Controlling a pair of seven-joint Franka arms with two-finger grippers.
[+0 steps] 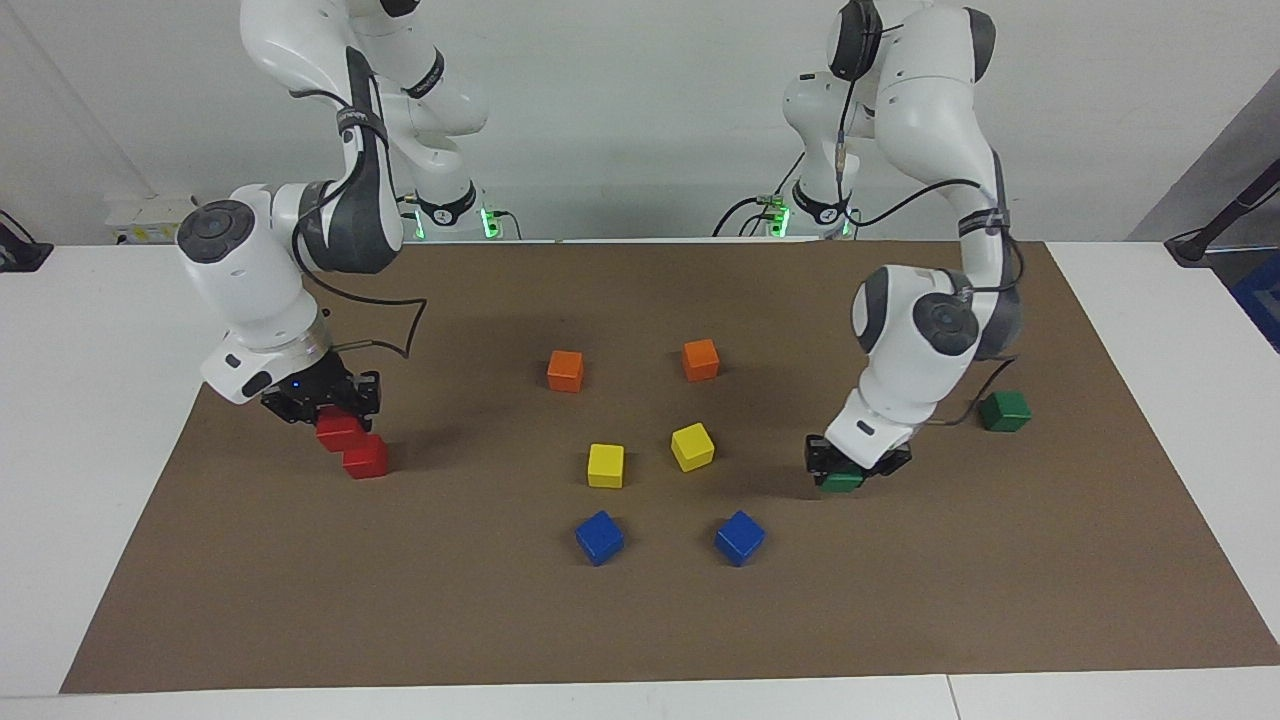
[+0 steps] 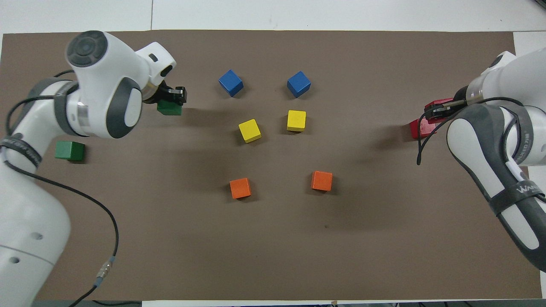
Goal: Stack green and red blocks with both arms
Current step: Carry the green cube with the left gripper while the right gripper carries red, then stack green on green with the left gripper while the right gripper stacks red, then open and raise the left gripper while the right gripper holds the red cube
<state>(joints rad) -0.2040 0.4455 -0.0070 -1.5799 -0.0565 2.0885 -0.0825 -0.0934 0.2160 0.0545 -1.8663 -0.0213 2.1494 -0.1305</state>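
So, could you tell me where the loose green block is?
The loose green block lies on the brown mat toward the left arm's end, nearer the robots than the blue blocks.

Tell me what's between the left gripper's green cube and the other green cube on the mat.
Nothing: in the overhead view the held green cube and the resting green cube are apart, and the left arm's white wrist overhangs the brown mat between them.

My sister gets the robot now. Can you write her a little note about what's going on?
Right gripper: shut on a red block, low over the other red block; whether it rests on it yet is unclear.
Left gripper: shut on a green block, just off the mat.
Second green block: alone at the left arm's end.
Done: both blocks picked up.
To do: settle and release red, carry green onto its partner. Leave the other colours.
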